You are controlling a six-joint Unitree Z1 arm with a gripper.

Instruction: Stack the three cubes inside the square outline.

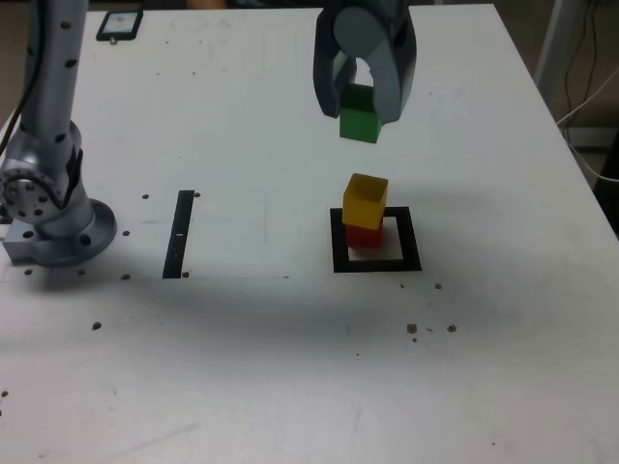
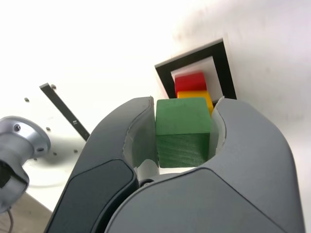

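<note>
My gripper (image 1: 362, 108) is shut on the green cube (image 1: 360, 122), holding it in the air above the table. In the wrist view the green cube (image 2: 183, 130) sits squeezed between the two dark jaws. Below it, the yellow cube (image 1: 365, 200) rests on the red cube (image 1: 363, 235), slightly turned. That pair stands inside the black square outline (image 1: 377, 263), toward its back left part. The wrist view shows the red cube (image 2: 190, 81) and yellow cube (image 2: 195, 95) within the square outline (image 2: 227, 65) beyond the held cube.
A thin black bar (image 1: 180, 233) lies on the white table (image 1: 290, 367) at the exterior view's left. The arm's grey base (image 1: 53, 217) stands at the far left. A dark phone-like object (image 1: 120, 23) lies at the back left corner. Small dark specks dot the table.
</note>
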